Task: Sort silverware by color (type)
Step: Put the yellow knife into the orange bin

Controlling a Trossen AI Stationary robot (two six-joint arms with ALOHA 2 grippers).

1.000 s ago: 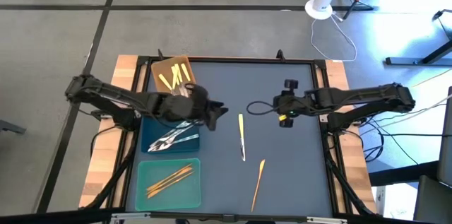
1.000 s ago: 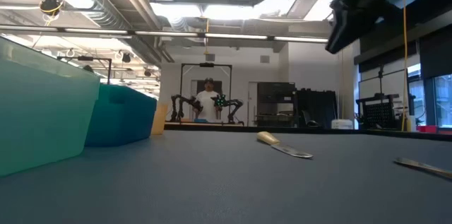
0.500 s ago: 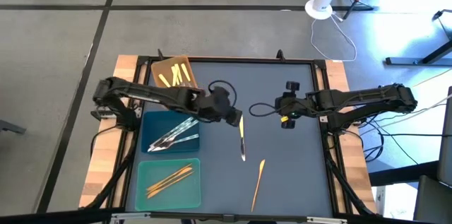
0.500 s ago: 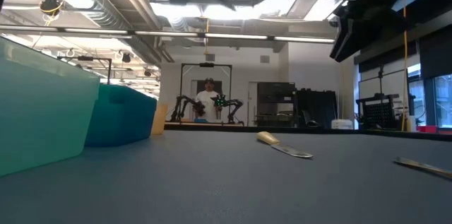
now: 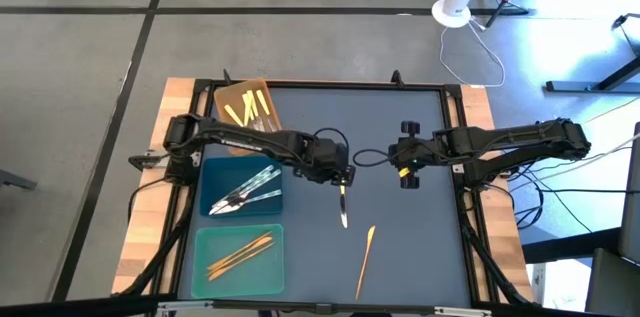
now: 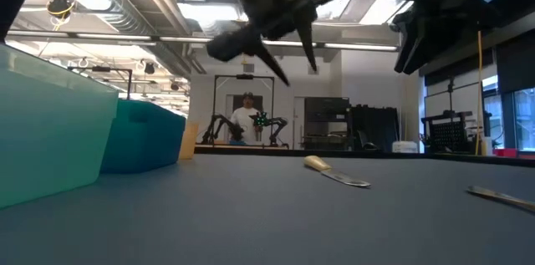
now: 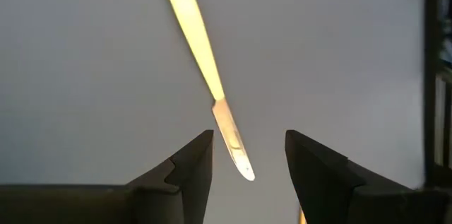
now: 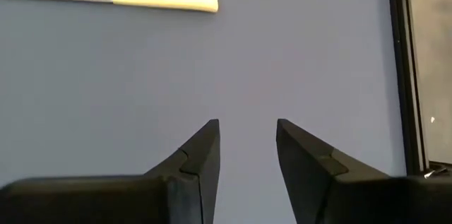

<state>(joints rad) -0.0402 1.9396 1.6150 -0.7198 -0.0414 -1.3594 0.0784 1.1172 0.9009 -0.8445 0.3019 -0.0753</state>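
While over mid-table: left hand (image 5: pixel 343 174) agape, empty, above yellow-handled knife (image 5: pixel 342 197).

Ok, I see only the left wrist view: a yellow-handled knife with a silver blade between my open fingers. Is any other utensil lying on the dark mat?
Observer: Yes, one. A thin orange-gold utensil lies apart from the knife, nearer the table's front edge.
Operator: And where do the yellow ones belong?
Observer: The flat brown tray at the far left corner holds yellow-handled utensils.
Operator: How high is my gripper?
Observer: In the low view the left gripper hangs well above the mat, not touching the knife.
Operator: Is the other arm in my way?
Observer: Probably not. The right gripper hovers open, off to the knife's right side.
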